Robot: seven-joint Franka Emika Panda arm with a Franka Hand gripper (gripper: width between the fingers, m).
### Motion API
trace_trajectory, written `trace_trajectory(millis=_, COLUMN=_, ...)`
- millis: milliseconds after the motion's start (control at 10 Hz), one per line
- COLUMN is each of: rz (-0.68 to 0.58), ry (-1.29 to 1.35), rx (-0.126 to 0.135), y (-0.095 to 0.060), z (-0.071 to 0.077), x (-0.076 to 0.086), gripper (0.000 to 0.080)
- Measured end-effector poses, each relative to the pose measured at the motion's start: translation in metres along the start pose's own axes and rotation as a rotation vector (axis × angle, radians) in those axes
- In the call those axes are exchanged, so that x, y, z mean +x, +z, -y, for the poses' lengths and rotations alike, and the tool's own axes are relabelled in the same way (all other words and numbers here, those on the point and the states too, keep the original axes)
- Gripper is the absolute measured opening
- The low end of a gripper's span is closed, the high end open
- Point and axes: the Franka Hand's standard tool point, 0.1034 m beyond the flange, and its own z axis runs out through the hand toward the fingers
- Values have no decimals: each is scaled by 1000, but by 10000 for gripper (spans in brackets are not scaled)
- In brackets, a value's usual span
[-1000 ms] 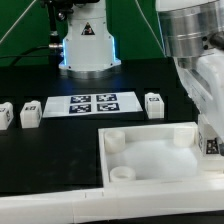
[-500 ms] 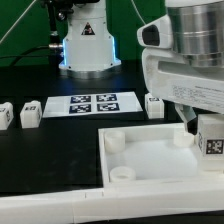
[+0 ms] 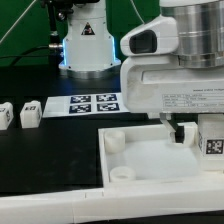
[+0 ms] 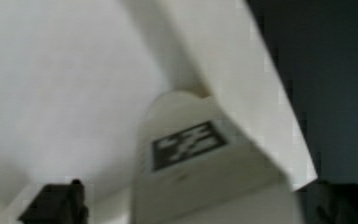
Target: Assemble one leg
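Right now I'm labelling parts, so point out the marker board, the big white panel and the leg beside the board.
marker board [image 3: 92,103]: exterior view, middle, between tags.
panel [image 3: 150,160]: exterior view, bare recessed face.
leg [image 3: 30,112]: exterior view, tagged front face.

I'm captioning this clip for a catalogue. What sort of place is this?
Most likely a robotics lab bench, not a home or factory: a robot arm reaches over a black table, the marker board lies flat on it, and small tagged legs sit near a white panel.

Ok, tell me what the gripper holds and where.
Cannot tell: the leg sits between the fingers in the wrist view, but no contact shows.
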Motion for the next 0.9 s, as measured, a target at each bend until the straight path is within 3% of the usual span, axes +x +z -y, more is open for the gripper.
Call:
trace_trajectory(millis=200, rz=-7, ry=-196, rx=-4, y=0, z=-1, x=1, gripper=649)
trace_trajectory(millis=400, rz=-7, ry=-132, rx=-4, y=0, z=-1, x=1, gripper=636)
trace_trajectory(millis=500, rz=-6, ry=-94, rx=-1, y=0, z=0, x=1, gripper=459)
trace_trajectory(millis=600, rz=-5, ry=30, rx=3, y=0, z=1, x=0, gripper=459)
trace_trajectory(millis=700, rz=-4, ry=112, rx=5, y=0, z=0, x=0, gripper=287)
trace_trajectory(millis=900, rz=-3, ry=339, rx=5, y=1, z=-2, x=1, gripper=290)
